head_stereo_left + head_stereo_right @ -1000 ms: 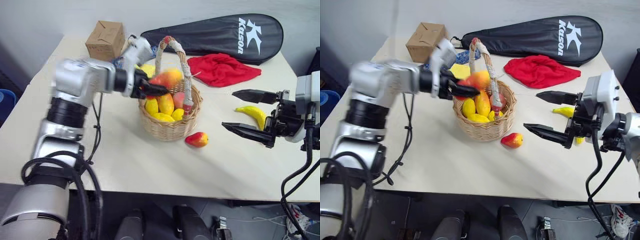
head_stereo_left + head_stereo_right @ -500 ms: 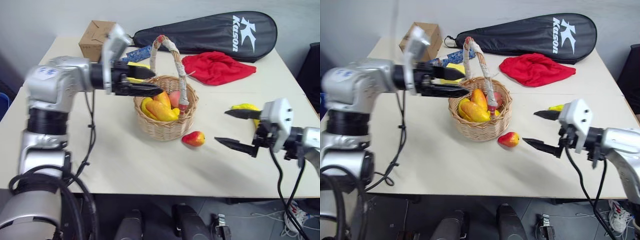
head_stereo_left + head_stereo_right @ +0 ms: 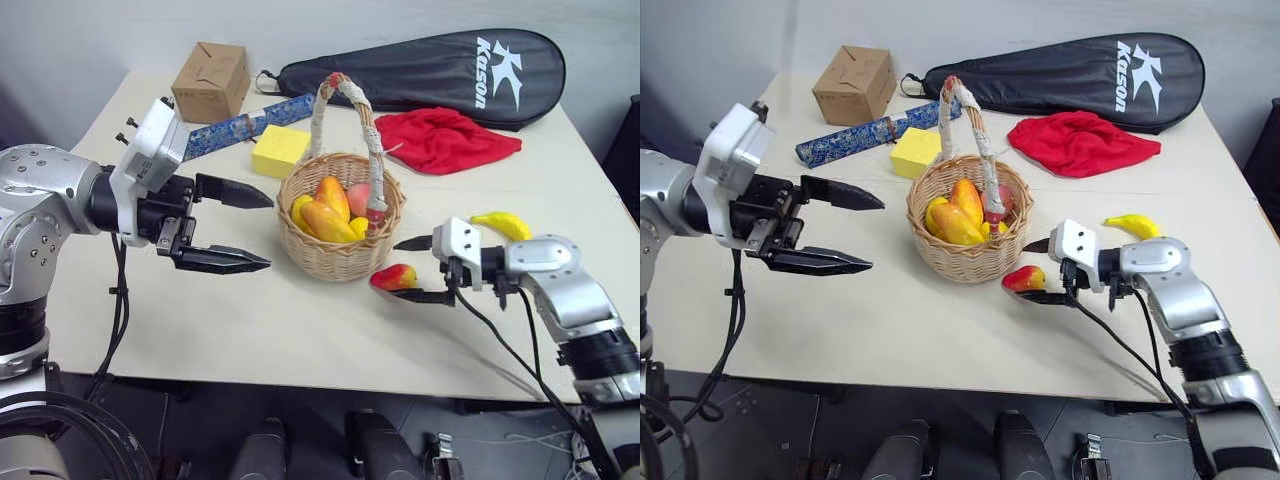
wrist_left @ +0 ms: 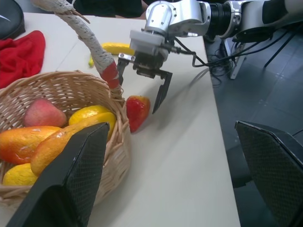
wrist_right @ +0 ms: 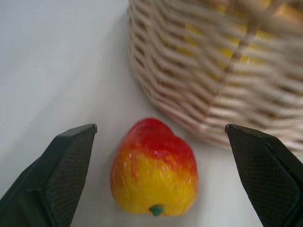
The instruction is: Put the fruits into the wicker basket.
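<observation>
The wicker basket [image 3: 340,262] stands mid-table with several yellow, orange and red fruits [image 3: 328,210] inside. A small red-and-yellow fruit [image 3: 396,277] lies on the table just right of the basket. My right gripper [image 3: 388,268] is open, its fingers on either side of this fruit [image 5: 154,170] without touching it, and the basket wall [image 5: 213,85] is close behind. A yellow banana [image 3: 503,224] lies further right, behind the right wrist. My left gripper [image 3: 268,232] is open and empty, left of the basket and apart from it.
A cardboard box [image 3: 211,80], a blue patterned roll [image 3: 235,125] and a yellow sponge block [image 3: 280,150] sit behind the basket on the left. A black racket bag [image 3: 430,70] and a red cloth [image 3: 445,138] lie at the back right. The basket's tall handle [image 3: 372,150] arches above it.
The left gripper opened, left its mango in the basket and drew back to the left. The right gripper came down and leftward until its open fingers flank the fruit on the table.
</observation>
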Controlling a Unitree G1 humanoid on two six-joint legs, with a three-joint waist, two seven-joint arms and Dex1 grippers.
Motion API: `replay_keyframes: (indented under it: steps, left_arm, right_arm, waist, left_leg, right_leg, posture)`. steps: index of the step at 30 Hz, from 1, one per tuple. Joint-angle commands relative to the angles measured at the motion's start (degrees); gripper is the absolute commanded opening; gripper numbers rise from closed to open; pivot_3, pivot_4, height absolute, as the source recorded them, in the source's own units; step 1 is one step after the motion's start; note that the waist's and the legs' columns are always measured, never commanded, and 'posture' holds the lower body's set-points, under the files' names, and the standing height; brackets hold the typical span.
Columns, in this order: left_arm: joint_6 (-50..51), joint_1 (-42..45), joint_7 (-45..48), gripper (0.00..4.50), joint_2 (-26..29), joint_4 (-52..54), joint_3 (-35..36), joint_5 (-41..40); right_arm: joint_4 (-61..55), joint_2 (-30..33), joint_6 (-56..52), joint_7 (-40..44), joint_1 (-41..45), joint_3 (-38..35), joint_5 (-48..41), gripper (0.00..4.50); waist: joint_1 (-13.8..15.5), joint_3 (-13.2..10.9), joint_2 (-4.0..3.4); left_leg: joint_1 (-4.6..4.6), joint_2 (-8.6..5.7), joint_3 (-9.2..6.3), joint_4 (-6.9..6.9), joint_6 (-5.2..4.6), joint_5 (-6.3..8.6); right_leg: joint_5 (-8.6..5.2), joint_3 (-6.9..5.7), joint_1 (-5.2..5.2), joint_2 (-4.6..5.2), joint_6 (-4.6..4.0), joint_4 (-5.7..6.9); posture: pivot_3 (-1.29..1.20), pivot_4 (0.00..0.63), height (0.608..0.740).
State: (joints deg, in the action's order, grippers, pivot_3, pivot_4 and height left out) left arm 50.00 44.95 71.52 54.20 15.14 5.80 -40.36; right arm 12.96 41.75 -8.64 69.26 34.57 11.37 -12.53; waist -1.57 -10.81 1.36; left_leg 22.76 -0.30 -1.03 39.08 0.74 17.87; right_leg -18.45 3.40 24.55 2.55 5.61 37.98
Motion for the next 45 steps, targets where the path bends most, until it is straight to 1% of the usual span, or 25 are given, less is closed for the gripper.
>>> replay_keyframes:
  steps: [1, 2, 5, 7, 11, 15, 16, 18, 20, 22, 24, 27, 29, 30, 31, 34, 36, 39, 42, 45]
  left_arm:
    - [-0.3, 0.2, -1.9, 4.5, 0.5, 1.8, 1.8, -1.2]
    - [-0.2, 0.0, -2.1, 4.5, 0.6, 2.0, 1.9, -1.5]
    - [-0.1, 0.0, -2.9, 4.5, 1.0, 1.9, 2.3, -1.8]
    - [-0.7, 0.2, -3.1, 4.5, 1.4, 1.3, 2.0, -1.3]
    - [-1.3, 1.0, -3.6, 4.5, 1.4, 0.0, 1.9, -1.1]
    - [-1.1, 2.8, -5.8, 4.5, -0.4, -1.9, 2.6, -1.9]
    - [-1.4, 3.2, -6.1, 4.5, -0.8, -2.2, 2.6, -1.9]
    - [-1.7, 4.4, -6.9, 4.5, -1.7, -3.0, 2.5, -1.9]
    - [-1.9, 5.2, -7.3, 4.5, -2.5, -3.5, 2.4, -2.0]
    - [-2.4, 5.6, -7.3, 4.5, -2.9, -3.7, 1.9, -1.4]
    - [-2.7, 5.9, -7.1, 4.5, -3.0, -3.8, 1.6, -1.1]
    - [-2.9, 6.2, -7.2, 4.5, -3.0, -4.0, 1.4, -1.0]
    - [-3.2, 6.6, -7.6, 4.5, -3.0, -4.3, 1.7, -0.8]
    - [-3.2, 6.7, -7.9, 4.5, -3.0, -4.2, 1.9, -0.9]
    - [-3.1, 6.8, -8.5, 4.5, -3.2, -4.1, 2.2, -1.0]
    - [-1.7, 6.8, -10.8, 4.5, -3.8, -2.8, 3.8, -2.7]
    - [-1.1, 6.0, -11.3, 4.5, -3.5, -1.8, 4.7, -3.8]
    - [-0.9, 3.7, -11.7, 4.5, -2.8, -0.8, 5.9, -4.4]
    - [-1.3, 1.9, -12.2, 4.5, -2.7, -0.3, 6.5, -4.3]
    - [-1.5, 1.3, -13.1, 4.5, -3.1, 0.6, 6.5, -4.6]
  right_arm:
    - [3.6, -0.9, 1.8, 0.2, 2.4, -0.9, 1.3, 3.86]
    - [3.7, -1.0, 2.0, 0.7, 2.2, -1.1, 1.2, 3.61]
    - [1.8, -1.0, 0.9, 2.0, 0.7, -2.1, -0.3, 2.63]
    - [-0.4, -0.5, -0.5, 2.8, -0.8, -3.3, -1.9, 2.13]
    - [-4.1, -0.2, -4.8, 1.2, -2.4, -8.7, -6.9, 2.06]
    - [-3.2, 3.4, -9.3, -0.9, -1.5, -15.1, -9.3, 2.06]
    - [-2.7, 3.3, -10.6, -1.8, 0.1, -16.3, -10.1, 2.06]
    - [-1.3, 1.4, -13.8, -5.1, 6.1, -17.9, -11.9, 2.06]
    - [0.5, -1.4, -15.4, -8.0, 11.6, -17.8, -12.1, 2.06]
    - [3.1, -4.6, -14.9, -9.6, 16.5, -16.1, -10.6, 2.06]
    - [4.9, -7.9, -14.8, -9.4, 20.6, -14.2, -10.0, 2.06]
    - [6.7, -10.7, -14.4, -8.1, 23.2, -12.0, -9.1, 2.06]
    - [8.3, -12.5, -14.3, -7.4, 24.3, -9.2, -7.4, 2.78]
    - [9.0, -12.8, -13.6, -7.4, 24.3, -8.1, -6.2, 2.99]
    - [9.6, -12.7, -11.8, -8.2, 24.0, -7.6, -4.6, 3.33]
    - [8.5, -10.5, -12.6, -10.4, 23.1, -10.8, -5.3, 4.31]
    - [6.3, -8.1, -15.2, -10.5, 22.1, -13.9, -7.3, 4.31]
    - [2.4, -1.7, -18.6, -11.8, 18.1, -18.5, -8.0, 4.31]
    - [0.9, 3.6, -21.5, -16.9, 13.4, -21.5, -5.7, 4.31]
    - [1.6, 6.1, -22.9, -23.1, 8.6, -24.4, -3.5, 4.31]
  waist:
    - [0.0, 0.0, 0.0]
    - [-0.1, 0.0, 0.0]
    - [-0.2, 0.0, 0.0]
    - [-0.2, 0.0, 0.0]
    - [0.0, 0.0, 0.0]
    - [0.0, 0.0, 0.0]
    - [0.0, 0.0, 0.0]
    - [-0.3, 0.0, 0.0]
    - [-1.1, 0.0, -0.03]
    - [-1.4, 0.0, -0.04]
    - [-1.6, 0.0, -0.03]
    - [-1.6, 0.0, -0.04]
    - [-1.6, 0.0, -0.04]
    - [-1.5, 0.0, -0.04]
    - [-1.5, 0.0, -0.04]
    - [-1.0, 0.0, -0.04]
    - [-0.5, 0.0, -0.04]
    - [0.1, 0.0, -0.03]
    - [0.1, 0.0, -0.03]
    - [-0.2, 0.0, -0.03]
  left_leg:
    - [-0.01, 0.0, 0.02, 0.0, 0.0, 0.0]
    - [-0.01, 0.0, 0.02, 0.0, 0.01, 0.0]
    - [-0.01, 0.02, 0.02, 0.0, 0.01, 0.0]
    - [-0.01, 0.02, 0.02, 0.0, 0.0, 0.0]
    - [0.0, 0.02, 0.02, 0.0, 0.01, 0.0]
    - [-0.01, 0.01, 0.01, 0.0, 0.0, 0.0]
    - [-0.01, 0.01, 0.02, 0.0, -0.01, 0.01]
    - [-0.01, 0.01, 0.02, 0.0, -0.01, 0.01]
    - [-0.07, 0.01, 0.17, 0.0, -0.01, 0.01]
    - [-0.16, 0.04, 0.16, -0.08, 0.01, 0.0]
    - [-0.23, 0.09, 0.12, -0.18, 0.14, -0.06]
    - [-0.18, 0.08, 0.12, -0.2, 0.2, -0.09]
    - [-0.13, 0.06, 0.12, -0.15, 0.19, -0.09]
    - [-0.1, 0.04, 0.12, -0.12, 0.18, -0.09]
    - [-0.07, 0.02, 0.1, -0.09, 0.18, -0.08]
    - [0.11, 0.0, -0.02, -0.01, 0.18, -0.08]
    - [0.37, -0.01, -0.01, 0.04, 0.18, -0.08]
    - [0.57, -0.01, 0.0, 0.02, 0.19, -0.09]
    - [0.58, -0.01, 0.02, -0.01, 0.18, -0.08]
    - [0.52, -0.02, 0.16, 0.04, 0.16, -0.08]
  right_leg:
    - [0.0, 0.0, 0.01, 0.0, 0.0, 0.01]
    - [0.0, 0.0, 0.02, -0.01, 0.0, 0.01]
    - [0.0, 0.0, 0.04, -0.03, 0.0, 0.03]
    - [0.0, 0.0, 0.03, -0.03, 0.0, 0.04]
    - [0.0, -0.01, 0.03, -0.02, 0.0, 0.06]
    - [0.0, 0.0, 0.02, 0.0, 0.0, 0.04]
    - [0.0, 0.0, 0.02, 0.0, 0.0, 0.03]
    - [0.0, 0.0, 0.01, 0.0, 0.0, 0.01]
    - [0.0, 0.02, 0.05, -0.03, 0.01, 0.1]
    - [0.0, 0.01, 0.1, -0.08, -0.01, 0.23]
    - [-0.02, 0.02, 0.08, -0.11, -0.04, 0.23]
    - [-0.02, 0.03, 0.1, -0.09, -0.04, 0.45]
    - [-0.02, 0.02, 0.09, -0.05, -0.04, 0.43]
    - [-0.02, 0.01, 0.1, -0.03, -0.04, 0.43]
    - [-0.02, 0.01, 0.11, 0.0, -0.03, 0.42]
    - [-0.02, 0.0, 0.18, 0.06, -0.03, 0.36]
    - [-0.01, 0.0, 0.45, 0.07, -0.01, 0.39]
    - [-0.01, -0.01, 0.69, 0.13, -0.01, 0.44]
    - [-0.01, -0.03, 0.69, 0.16, -0.02, 0.37]
    - [0.0, 0.0, 0.68, 0.13, -0.02, 0.48]
  posture:
    - [0.0, 0.15, 0.74]
    - [0.0, 0.15, 0.74]
    - [0.0, 0.15, 0.74]
    - [0.0, 0.15, 0.74]
    - [0.0, 0.15, 0.74]
    - [0.0, 0.15, 0.74]
    - [0.0, 0.15, 0.74]
    - [0.0, 0.15, 0.74]
    - [0.0, 0.15, 0.74]
    - [0.0, 0.15, 0.74]
    - [0.0, 0.15, 0.74]
    - [0.0, 0.15, 0.74]
    - [0.0, 0.15, 0.74]
    - [0.0, 0.15, 0.74]
    - [0.0, 0.15, 0.74]
    - [0.0, 0.15, 0.74]
    - [0.0, 0.15, 0.74]
    - [0.0, 0.15, 0.74]
    - [0.0, 0.15, 0.74]
    - [0.0, 0.15, 0.74]
